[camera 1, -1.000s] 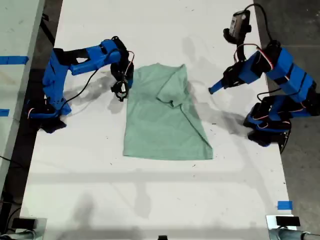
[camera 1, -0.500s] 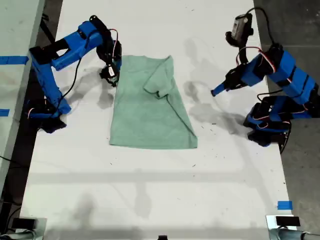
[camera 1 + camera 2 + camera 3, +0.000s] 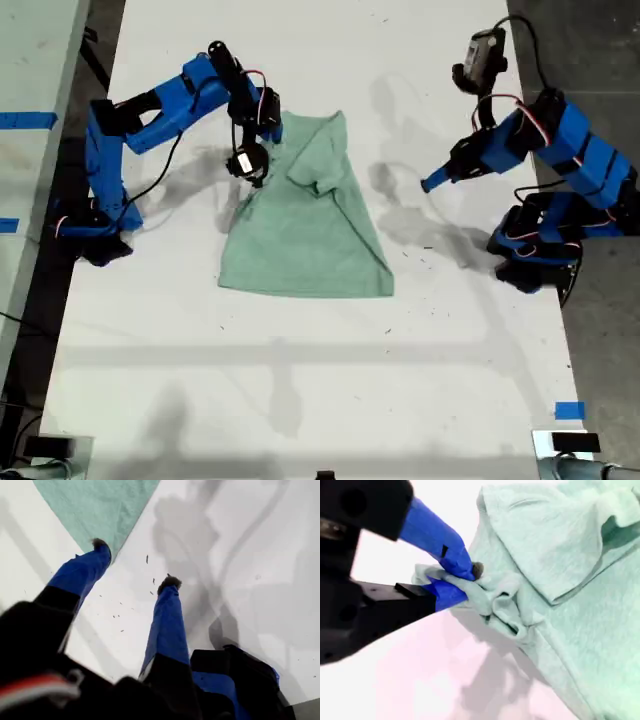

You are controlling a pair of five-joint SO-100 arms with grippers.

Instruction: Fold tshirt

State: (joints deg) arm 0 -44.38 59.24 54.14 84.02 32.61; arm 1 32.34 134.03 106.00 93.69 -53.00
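Starting from the exterior view's left, I am reaching my second hand (image 3: 248, 168) over the tabletop (image 3: 300, 400) to the near edge of the tshirt (image 3: 305, 225), and it is pinching a bunched ridge of the mint cloth at the shoulder end of that edge; in the second wrist view the blue fingertips (image 3: 451, 575) are pressed together with the fabric gathered and crumpled between them. The tshirt is lying in the middle of the tabletop with its long axis running from the far side of the exterior view toward the camera, the hem nearest the camera and one side already doubled over so a diagonal crease is running down it. From my second hand, the body of the cloth is stretching away toward the exterior view's right, so I judge that the coming fold is going to carry this edge across that way, over the long axis. Farther toward the exterior view's right, my first hand (image 3: 432, 182) is hovering above bare tabletop, apart from the cloth, with its fingers (image 3: 167, 617) spread and nothing between them; the first wrist view is showing only a corner of the tshirt beyond one fingertip. My second hand is plainly the nearer one, already gripping the fabric.
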